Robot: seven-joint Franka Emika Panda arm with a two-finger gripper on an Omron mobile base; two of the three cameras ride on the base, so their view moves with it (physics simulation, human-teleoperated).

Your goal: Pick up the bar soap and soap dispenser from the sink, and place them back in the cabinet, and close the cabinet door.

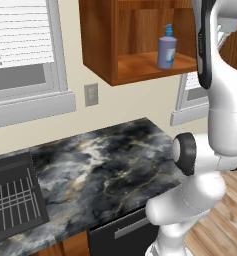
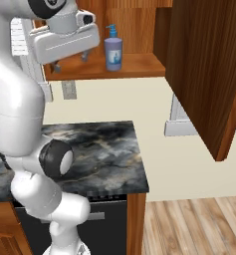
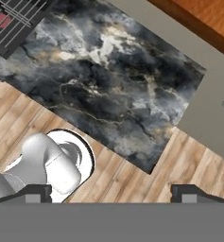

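With the soap dispenser upright on the cabinet shelf, our gripper hangs beside it, jaws spread and empty, so next we go for the bar soap at ten o'clock in the sink.

Soap dispenser upright on cabinet shelf; marble counter beneath

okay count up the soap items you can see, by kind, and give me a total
Soap dispenser: 1, upright on the cabinet shelf.
Bar soap: 1, a reddish piece in the sink; too small to confirm.
Total: 2
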